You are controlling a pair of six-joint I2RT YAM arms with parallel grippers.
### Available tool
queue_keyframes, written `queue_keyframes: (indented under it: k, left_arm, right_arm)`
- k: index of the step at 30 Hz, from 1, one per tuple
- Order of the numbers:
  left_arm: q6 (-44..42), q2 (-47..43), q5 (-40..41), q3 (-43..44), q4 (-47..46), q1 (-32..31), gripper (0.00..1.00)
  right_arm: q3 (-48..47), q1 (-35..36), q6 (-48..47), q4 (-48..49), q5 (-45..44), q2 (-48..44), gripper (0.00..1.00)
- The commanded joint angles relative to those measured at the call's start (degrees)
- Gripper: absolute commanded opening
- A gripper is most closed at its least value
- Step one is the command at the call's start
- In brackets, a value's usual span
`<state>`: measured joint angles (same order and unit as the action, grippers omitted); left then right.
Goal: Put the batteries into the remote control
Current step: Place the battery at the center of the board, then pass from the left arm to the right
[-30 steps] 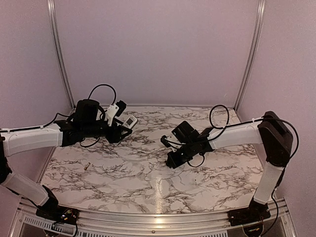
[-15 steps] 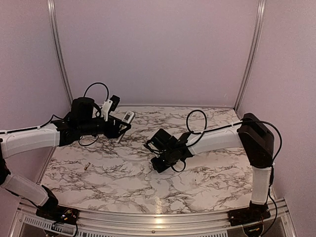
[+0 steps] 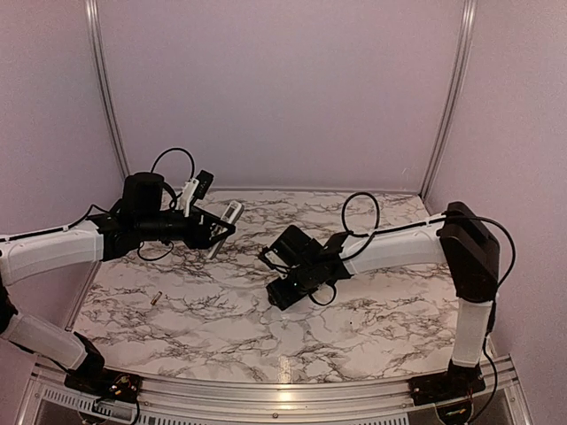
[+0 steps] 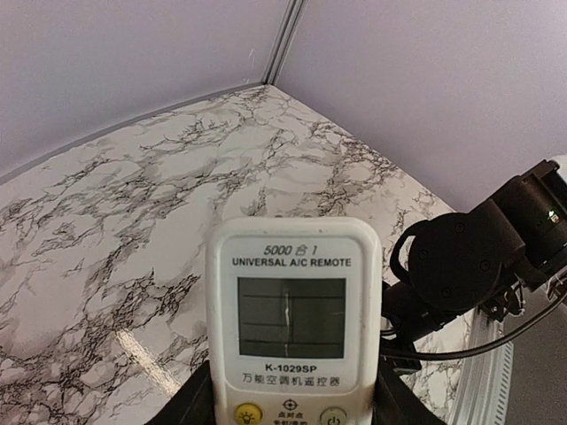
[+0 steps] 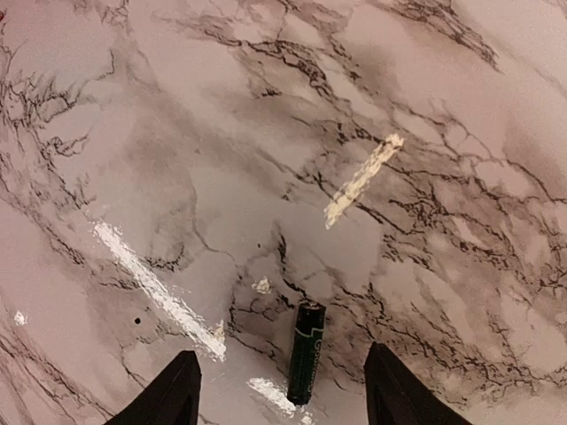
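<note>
Marble table | battery between parted right gripper | left gripper clasps remote control

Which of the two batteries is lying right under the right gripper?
The dark battery, lying between the right gripper's open fingers; the other battery lies far off near the table's left edge.

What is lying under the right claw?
One dark battery lies on the marble table, untouched, between the tips of the open right claw. In the top view the claw hides it.
</note>
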<state>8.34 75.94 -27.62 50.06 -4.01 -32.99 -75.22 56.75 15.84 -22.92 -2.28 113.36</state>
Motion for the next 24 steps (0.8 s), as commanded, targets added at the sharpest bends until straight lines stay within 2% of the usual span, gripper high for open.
queue_keyframes:
  k: [1, 6, 10, 14, 15, 21, 24]
  left_arm:
    - [-2.09, 1.11, -10.69, 4.23, 3.89, 0.3, 0.52]
    - [0.14, 1.96, -23.99, 4.37, 2.44, 0.3, 0.5]
    - [4.34, 2.56, -33.95, 3.77, -1.92, -0.07, 0.5]
    - [5.67, 2.35, -37.3, 3.67, -1.21, -1.18, 0.48]
    - [7.17, 1.85, -37.8, 2.99, -2.77, -1.71, 0.48]
    - [8.06, 1.97, -41.74, 2.71, -1.65, -8.04, 0.47]
    - [9.92, 2.18, -44.43, 2.82, -2.24, -11.34, 0.46]
  right_arm:
    - [0.94, 0.25, -6.62, 4.69, -1.07, -10.9, 0.68]
    - [9.07, 0.2, -16.51, 14.39, 1.49, -24.15, 0.77]
    - [13.32, 0.25, -24.27, 19.57, 8.11, -31.67, 0.79]
    - [15.26, 0.36, -31.12, 21.07, 18.87, -34.44, 0.81]
    - [15.09, 0.5, -32.49, 20.85, 20.75, -34.69, 0.84]
    - [16.53, 1.21, -36.59, 22.38, 27.94, -39.03, 0.85]
    - [14.95, 3.31, -37.73, 20.21, 29.16, -41.11, 0.83]
